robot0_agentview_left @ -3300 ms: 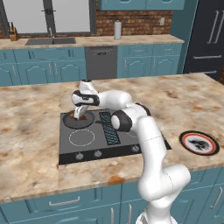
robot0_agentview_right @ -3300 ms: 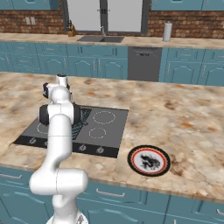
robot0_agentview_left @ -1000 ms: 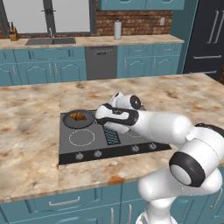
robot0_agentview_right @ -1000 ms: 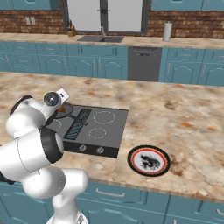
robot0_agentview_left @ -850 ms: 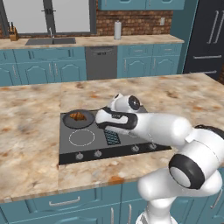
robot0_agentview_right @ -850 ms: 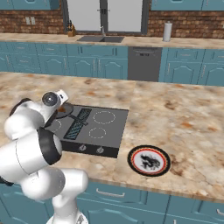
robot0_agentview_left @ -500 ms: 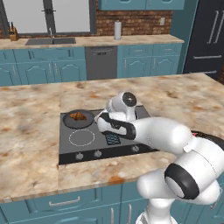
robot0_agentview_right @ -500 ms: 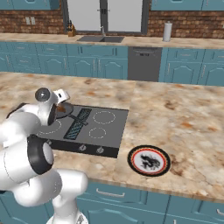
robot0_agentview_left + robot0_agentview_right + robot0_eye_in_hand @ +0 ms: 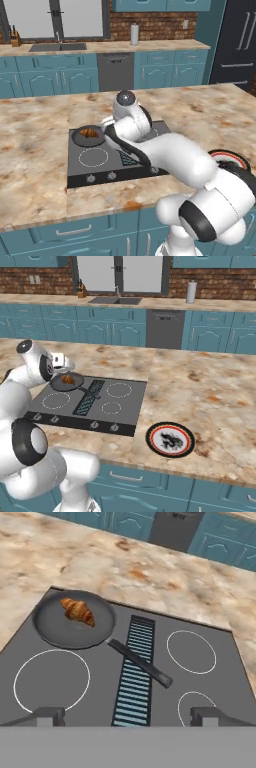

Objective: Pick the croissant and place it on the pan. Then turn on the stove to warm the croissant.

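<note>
The croissant (image 9: 78,611), small and golden-brown, lies inside the dark round pan (image 9: 55,629), whose thin black handle (image 9: 140,662) points toward the ribbed grille. The pan sits on the rear left burner of the black stove (image 9: 165,619). My gripper (image 9: 127,714) is open and empty, its fingertips (image 9: 50,714) spread wide, hovering above the stove's front part and back from the pan. From the base views, the croissant (image 9: 90,132) (image 9: 68,379) rests in the pan (image 9: 80,139) (image 9: 59,385), with my arm bent over the stove (image 9: 80,167) (image 9: 125,406).
Small grey knobs (image 9: 94,425) (image 9: 91,178) line the stove's front edge. A red-rimmed plate (image 9: 170,439) (image 9: 236,160) lies on the marble counter to the right of the stove. A sink and a paper towel roll (image 9: 191,291) stand on the far counter.
The croissant stays in the pan. My hand has let go and drawn back from the pan toward the stove's front, and the arm has folded closer to the base.
</note>
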Available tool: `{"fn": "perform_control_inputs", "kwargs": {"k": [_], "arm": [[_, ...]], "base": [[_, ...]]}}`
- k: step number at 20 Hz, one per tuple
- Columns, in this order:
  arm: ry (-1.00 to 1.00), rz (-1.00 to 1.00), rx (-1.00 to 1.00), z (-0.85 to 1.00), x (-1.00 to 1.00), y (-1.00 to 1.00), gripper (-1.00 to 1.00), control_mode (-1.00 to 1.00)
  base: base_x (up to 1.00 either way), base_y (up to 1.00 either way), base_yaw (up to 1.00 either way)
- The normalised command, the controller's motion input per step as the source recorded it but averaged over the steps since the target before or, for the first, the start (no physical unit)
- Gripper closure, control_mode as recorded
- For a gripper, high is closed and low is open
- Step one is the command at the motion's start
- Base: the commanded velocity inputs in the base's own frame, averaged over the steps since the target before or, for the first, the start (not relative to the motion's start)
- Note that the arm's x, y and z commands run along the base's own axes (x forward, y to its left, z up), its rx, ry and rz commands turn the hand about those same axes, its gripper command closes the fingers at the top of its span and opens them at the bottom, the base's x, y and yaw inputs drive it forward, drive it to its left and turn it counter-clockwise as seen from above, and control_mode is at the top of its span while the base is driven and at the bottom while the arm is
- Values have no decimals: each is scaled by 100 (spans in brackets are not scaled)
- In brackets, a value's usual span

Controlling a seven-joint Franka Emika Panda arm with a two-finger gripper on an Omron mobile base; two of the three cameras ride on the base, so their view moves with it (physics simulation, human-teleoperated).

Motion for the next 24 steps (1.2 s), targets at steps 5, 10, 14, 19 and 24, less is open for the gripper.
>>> {"fn": "perform_control_inputs", "kwargs": {"k": [5, 10, 14, 19, 24], "arm": [[28, -30, 17, 0, -12, 0, -100, -100], [28, -22, 19, -2, 0, 0, -100, -100], [5, -7, 7, -23, 1, 0, -100, -100], [0, -2, 0, -47, 0, 3, -100, -100], [0, 0, 0, -46, -3, 1, -100, -100]], "base": [[0, 0, 0], [0, 0, 0], [0, 0, 0], [0, 0, 0], [0, 0, 0]]}}
